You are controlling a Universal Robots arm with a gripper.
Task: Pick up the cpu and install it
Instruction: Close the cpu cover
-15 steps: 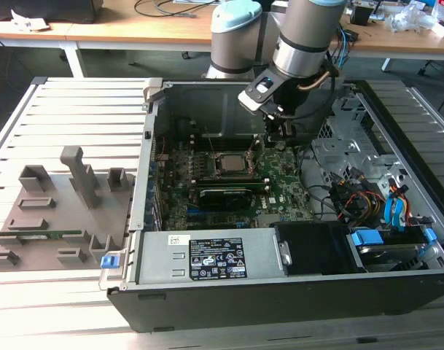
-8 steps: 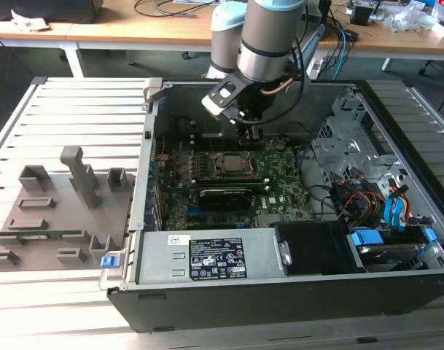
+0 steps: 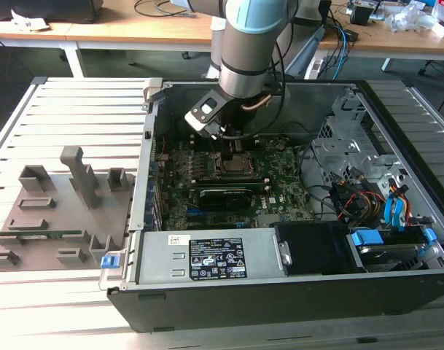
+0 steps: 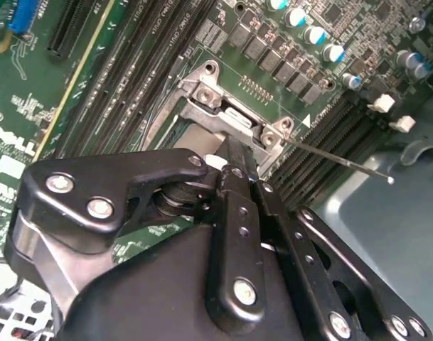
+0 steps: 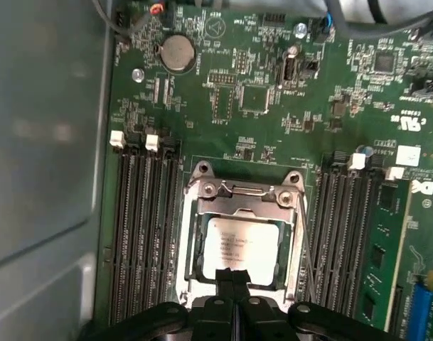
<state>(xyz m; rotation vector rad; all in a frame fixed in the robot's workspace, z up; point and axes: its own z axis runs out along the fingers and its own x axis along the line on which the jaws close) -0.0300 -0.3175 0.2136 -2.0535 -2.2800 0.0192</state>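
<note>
The cpu (image 5: 241,245), a small silvery square with a pale rim, lies flat inside the open metal-framed socket (image 5: 244,193) on the green motherboard (image 5: 273,128). My gripper (image 5: 234,278) hangs over the cpu's near edge, its two black fingers pressed together with nothing between them. In the second wrist view the fingertips (image 4: 234,158) point down at a pale corner of the cpu (image 4: 202,141); whether they touch it I cannot tell. In the exterior view the gripper (image 3: 224,137) is low inside the computer case, just above the cpu (image 3: 235,162).
Black memory slots (image 5: 141,227) flank the socket on both sides. A thin socket lever (image 4: 344,160) sticks out. Case walls (image 3: 150,131) surround the board. Cables and a drive bay (image 3: 367,204) fill the exterior view's right. A grey fixture tray (image 3: 61,211) lies on its left.
</note>
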